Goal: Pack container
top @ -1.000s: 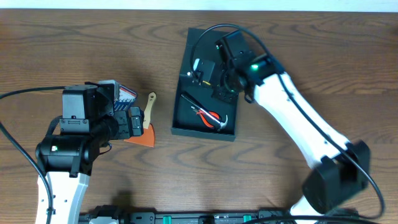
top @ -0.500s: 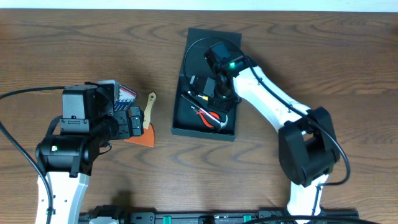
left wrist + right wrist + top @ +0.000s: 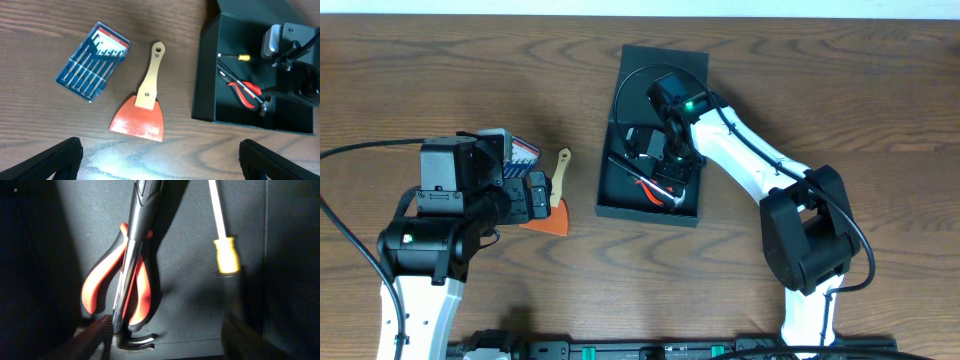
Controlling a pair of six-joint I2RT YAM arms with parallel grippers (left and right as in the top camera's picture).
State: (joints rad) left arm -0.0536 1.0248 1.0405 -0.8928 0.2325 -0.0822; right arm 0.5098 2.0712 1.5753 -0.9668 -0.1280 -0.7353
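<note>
Inside the container [image 3: 645, 212], low over its floor: my right gripper [image 3: 167, 335], fingers apart, nothing clamped. The hammer [image 3: 142, 210] lies directly under it, its shaft running between the fingers and crossing the red-handled pliers [image 3: 95, 287]. A yellow-collared screwdriver [image 3: 226, 255] lies alongside, apart from both.

Outside the container, off its left wall: my left gripper [image 3: 160, 150], fingers wide apart and empty, hanging over the table [image 3: 820, 100].

Unpacked, both left of the container: the scraper [image 3: 145, 100], near the left wall but not touching it, and the blue screwdriver case [image 3: 92, 62] farther left.

Scraper's long axis runs roughly parallel to the container's left wall, slightly tilted. Wooden handle points toward the far side, red blade toward me.

Judgement: the left arm is much the nearer to both loose items. From that gripper the container lies to the right, so the carry goes across the left wall. The right arm fills the opening and should lift out first.
</note>
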